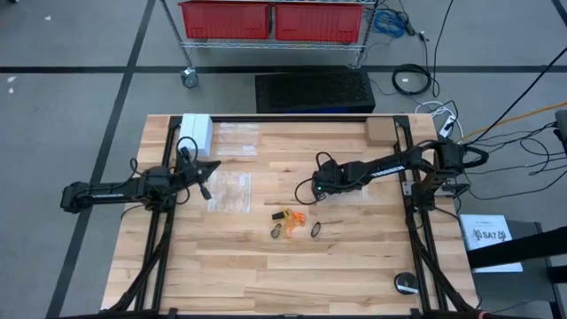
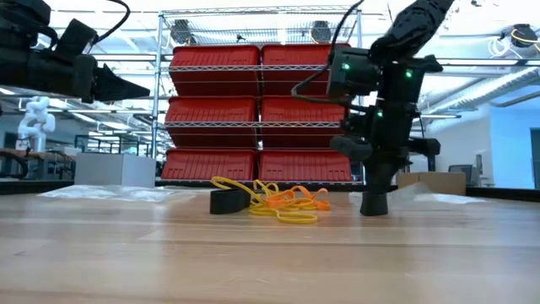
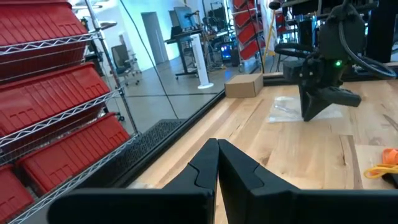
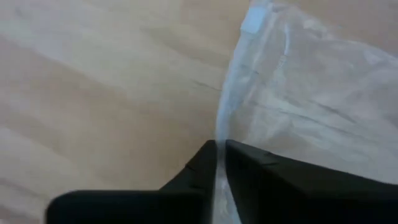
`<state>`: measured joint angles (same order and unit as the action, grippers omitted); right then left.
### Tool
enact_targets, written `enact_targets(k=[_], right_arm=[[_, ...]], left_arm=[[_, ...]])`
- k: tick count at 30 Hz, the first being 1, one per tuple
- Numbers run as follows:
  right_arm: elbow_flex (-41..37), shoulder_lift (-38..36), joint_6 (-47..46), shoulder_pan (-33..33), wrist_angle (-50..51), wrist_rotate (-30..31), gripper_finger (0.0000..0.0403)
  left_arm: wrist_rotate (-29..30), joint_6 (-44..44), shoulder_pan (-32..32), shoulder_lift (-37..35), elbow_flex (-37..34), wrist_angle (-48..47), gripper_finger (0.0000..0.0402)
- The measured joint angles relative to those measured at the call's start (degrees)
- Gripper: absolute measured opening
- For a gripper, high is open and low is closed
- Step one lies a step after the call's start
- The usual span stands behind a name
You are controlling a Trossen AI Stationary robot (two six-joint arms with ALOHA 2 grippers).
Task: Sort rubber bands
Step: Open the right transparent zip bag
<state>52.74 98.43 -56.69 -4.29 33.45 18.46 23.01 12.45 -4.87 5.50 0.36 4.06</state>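
Observation:
The rubber bands (image 1: pixel 294 217) lie in a small orange and yellow tangle at the table's middle, with black loops (image 1: pixel 315 229) beside it; the low view shows the heap (image 2: pixel 283 203) on the wood. My right gripper (image 4: pixel 217 147) points steeply down just beyond the heap (image 1: pixel 307 190), shut on a clear plastic bag (image 4: pixel 311 106) that lies flat on the table. My left gripper (image 3: pixel 217 149) is shut and level above the table's left side (image 1: pixel 211 168), holding nothing. My right gripper pinches the clear bag's edge (image 4: pixel 219 121) between its two fingertips. The fingers come from above, slanting down. The rest of the bag lies flat on the wood (image 4: pixel 93 93).
Two more clear bags lie on the left half (image 1: pixel 232 190) and at the far edge (image 1: pixel 235 137). A white box (image 1: pixel 197 133) and a cardboard box (image 1: pixel 379 131) stand at the far corners. A small black disc (image 1: pixel 406 283) sits near right. Red bins (image 2: pixel 257 110) fill a rack behind.

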Motion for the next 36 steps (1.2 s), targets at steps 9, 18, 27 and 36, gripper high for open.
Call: enact_targets(k=[9,18,27,36], right_arm=[[9.20,-0.07,16.68,0.00,-0.28,-4.94,0.0009],[17.89,-0.13,29.05,1.01,-0.15,-13.89,0.0003],[23.92,-0.17,34.31,1.79,-0.32,-18.85,0.0003],[26.46,-0.20,36.41,2.82,-2.54,-26.60,0.0004]], left_arm=[[-2.59,-2.39,0.00,-0.02,0.01,6.12,0.0018],[-21.24,-7.53,0.01,0.09,0.00,6.63,0.0018],[-22.88,-0.61,0.01,4.10,0.00,8.02,0.0008],[-27.14,7.50,0.03,16.92,0.01,23.37,0.0087]])
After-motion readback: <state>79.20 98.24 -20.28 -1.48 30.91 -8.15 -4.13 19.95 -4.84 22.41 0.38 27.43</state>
